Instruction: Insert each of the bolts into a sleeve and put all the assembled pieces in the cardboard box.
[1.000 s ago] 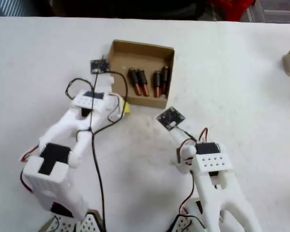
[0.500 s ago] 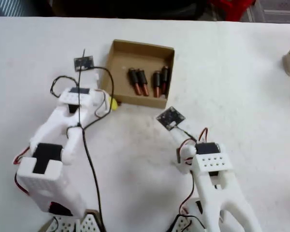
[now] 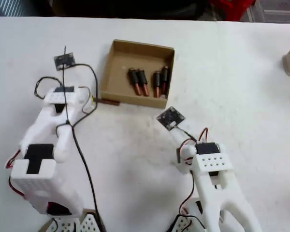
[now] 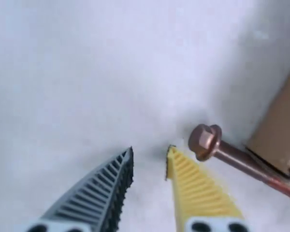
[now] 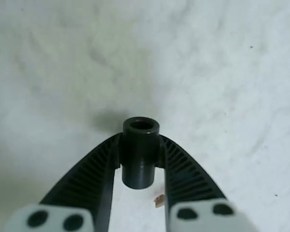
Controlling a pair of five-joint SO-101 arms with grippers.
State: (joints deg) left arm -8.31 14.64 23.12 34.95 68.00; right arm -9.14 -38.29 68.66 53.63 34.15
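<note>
- Right wrist view: right gripper (image 5: 140, 140) pinches a black cylindrical sleeve (image 5: 140, 157) (bore visible).
- Left wrist view: copper hex-headed bolt (image 4: 232, 155) lies just beside the yellow finger (image 4: 193, 188) of the spread left gripper (image 4: 150, 150).

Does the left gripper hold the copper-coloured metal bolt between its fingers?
No, the copper-coloured bolt lies on the table outside the open left gripper, beside its yellow finger.

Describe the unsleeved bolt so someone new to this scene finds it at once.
Find the cardboard box in the middle of the white table. Just outside its near wall, at the corner nearest the left gripper, a copper-coloured bolt lies flat on the table. Unlike the pieces inside the box, it has no black sleeve.
</note>
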